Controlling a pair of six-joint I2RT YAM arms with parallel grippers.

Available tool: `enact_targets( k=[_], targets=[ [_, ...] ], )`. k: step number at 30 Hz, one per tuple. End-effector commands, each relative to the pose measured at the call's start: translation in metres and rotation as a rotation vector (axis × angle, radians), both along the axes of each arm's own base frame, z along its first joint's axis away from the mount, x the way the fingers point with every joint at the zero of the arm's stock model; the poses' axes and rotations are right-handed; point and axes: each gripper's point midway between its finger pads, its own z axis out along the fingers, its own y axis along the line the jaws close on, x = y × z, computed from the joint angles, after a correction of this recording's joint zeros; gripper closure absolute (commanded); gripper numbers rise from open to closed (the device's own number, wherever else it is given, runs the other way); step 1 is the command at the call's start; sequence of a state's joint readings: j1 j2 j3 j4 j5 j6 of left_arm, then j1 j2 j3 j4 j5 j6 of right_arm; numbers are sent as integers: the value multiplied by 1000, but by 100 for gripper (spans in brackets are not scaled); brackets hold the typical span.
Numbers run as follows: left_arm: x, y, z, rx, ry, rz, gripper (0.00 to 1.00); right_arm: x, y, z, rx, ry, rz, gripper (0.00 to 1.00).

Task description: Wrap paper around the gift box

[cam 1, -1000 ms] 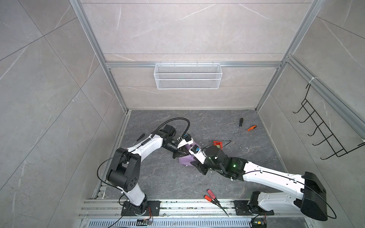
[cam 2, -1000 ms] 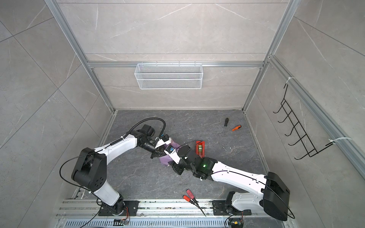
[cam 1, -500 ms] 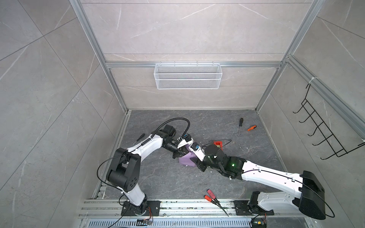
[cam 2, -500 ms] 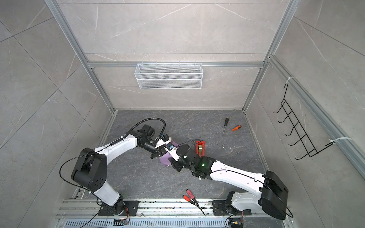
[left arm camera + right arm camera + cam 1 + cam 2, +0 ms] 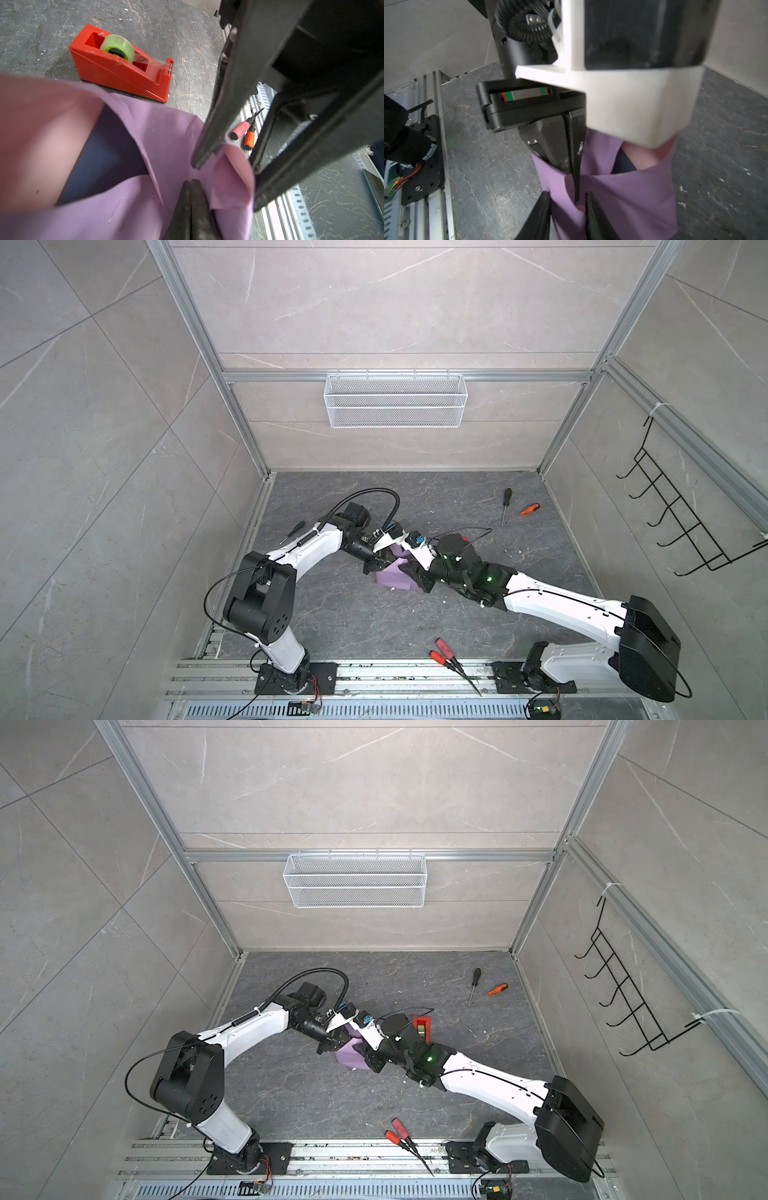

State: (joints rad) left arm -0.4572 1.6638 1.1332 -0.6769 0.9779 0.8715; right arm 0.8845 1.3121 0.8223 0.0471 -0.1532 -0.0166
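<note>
— Where's the gift box (image 5: 108, 149)?
— On the counter (image 5: 187, 41) near the tape dispenser (image 5: 120, 66), half-swaddled in the paper (image 5: 166, 133); left pincer (image 5: 191, 181) shut, tips apparently pressing a fold; right pincer (image 5: 225, 168) part-open, straddling another.

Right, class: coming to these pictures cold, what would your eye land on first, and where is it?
The lilac paper mid-table, partly folded over the dark gift box, with both arms meeting on it. The left gripper, shut, points into a fold, and the right gripper straddles that fold with jaws apart. Close beside stands a red tape dispenser.
</note>
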Motion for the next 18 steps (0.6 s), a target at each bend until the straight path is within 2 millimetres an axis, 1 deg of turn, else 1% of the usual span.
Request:
enact_targets(
  k=[1,6,8,10,13,14,16,18],
  targets=[
    [-1,7,-10,42,-19,0,100,-10,9,2,60,44,90,73],
    [-1,7,-9,45,-25,-3,100,-13,16,4,80,72,150,74],
    [-1,7,-11,46,-21,-2,100,-11,17,1,77,87,160,77],
    [-1,8,-10,52,-20,-4,100,-9,17,1,82,100,167,81],
    [-1,8,-9,46,-29,-7,100,-8,14,2,94,99,178,97],
    [-1,7,-9,45,-29,-7,100,-7,13,1,93,100,180,100],
    [-1,7,-5,42,-32,-10,100,-4,8,1,91,108,171,100],
    [-2,8,1,36,-43,-23,100,-5,6,3,97,109,180,100]
  ],
)
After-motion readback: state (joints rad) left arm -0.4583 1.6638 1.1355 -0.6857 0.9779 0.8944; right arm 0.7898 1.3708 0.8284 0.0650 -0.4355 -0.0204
